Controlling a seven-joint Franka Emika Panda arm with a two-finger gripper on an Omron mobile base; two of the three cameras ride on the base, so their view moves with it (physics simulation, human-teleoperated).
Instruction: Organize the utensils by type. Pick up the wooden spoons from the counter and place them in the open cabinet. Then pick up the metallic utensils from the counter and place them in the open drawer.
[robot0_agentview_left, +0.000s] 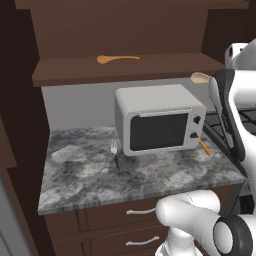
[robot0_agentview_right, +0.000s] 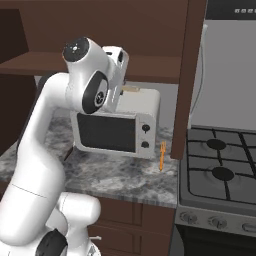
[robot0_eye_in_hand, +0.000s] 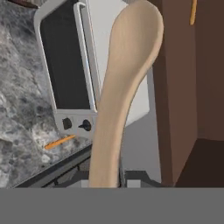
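Left base view: orange spoon (robot0_agentview_left: 117, 59) lies on the cabinet (robot0_agentview_left: 125, 70) shelf, fork (robot0_agentview_left: 115, 152) on the counter (robot0_agentview_left: 150, 175) at 9 o'clock of the microwave (robot0_agentview_left: 159, 120), pale spoon (robot0_agentview_left: 200, 78) up at its 1 o'clock.

Right base view: orange-handled utensil (robot0_agentview_right: 162, 155) on the counter, 3 o'clock of the microwave.

Hand view: gripper is clamped on the pale spoon, bowl toward 12.

the hand view shows most of the beige spoon (robot0_agentview_left: 200, 78); its handle end is cut off.
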